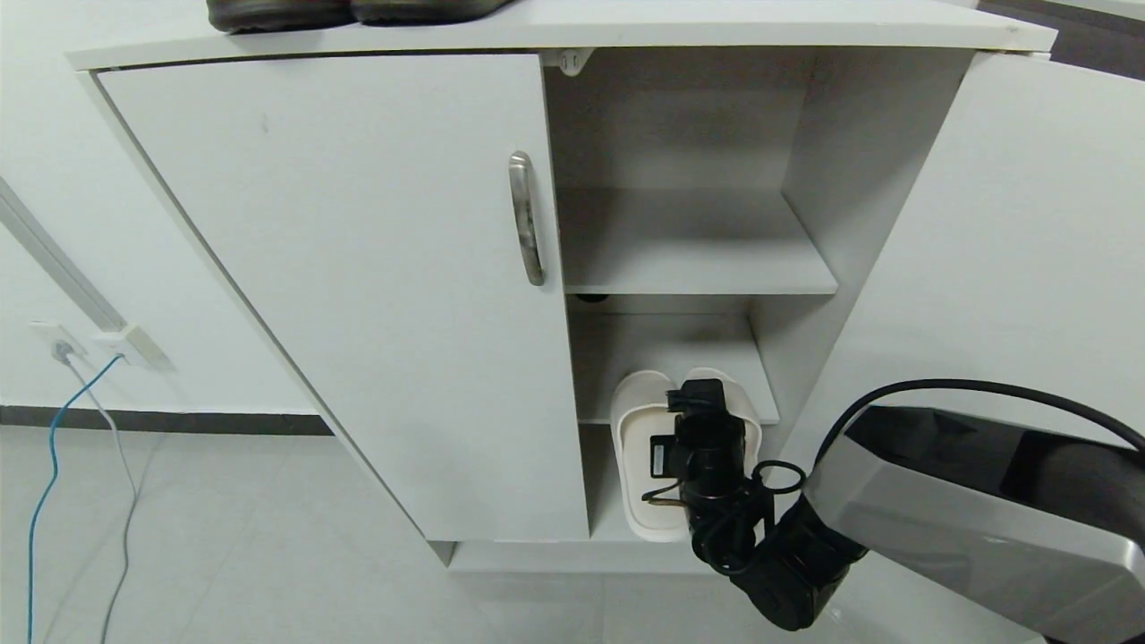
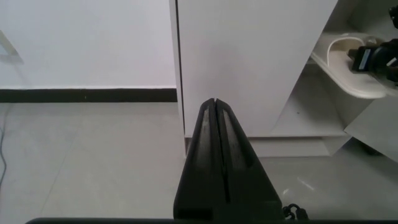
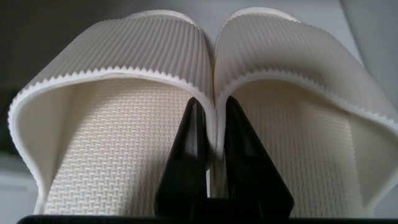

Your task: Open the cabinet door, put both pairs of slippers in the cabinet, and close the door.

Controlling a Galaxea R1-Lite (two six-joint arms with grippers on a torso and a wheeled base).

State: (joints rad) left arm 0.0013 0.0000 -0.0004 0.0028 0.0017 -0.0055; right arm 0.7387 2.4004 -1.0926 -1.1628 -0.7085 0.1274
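Pinching the pair of cream ribbed rubber slippers by their touching inner sides, the right gripper sits at the lower middle of the frame. Their toes point straight into the open white wooden cabinet. The left gripper is squeezed closed, holding nothing.

A pair of slippers sits side by side at the low mouth of the cabinet, in its right half below the upper shelf, with the right gripper between them. The shut door stands left, the open door right. Shoes lie on top, far left.
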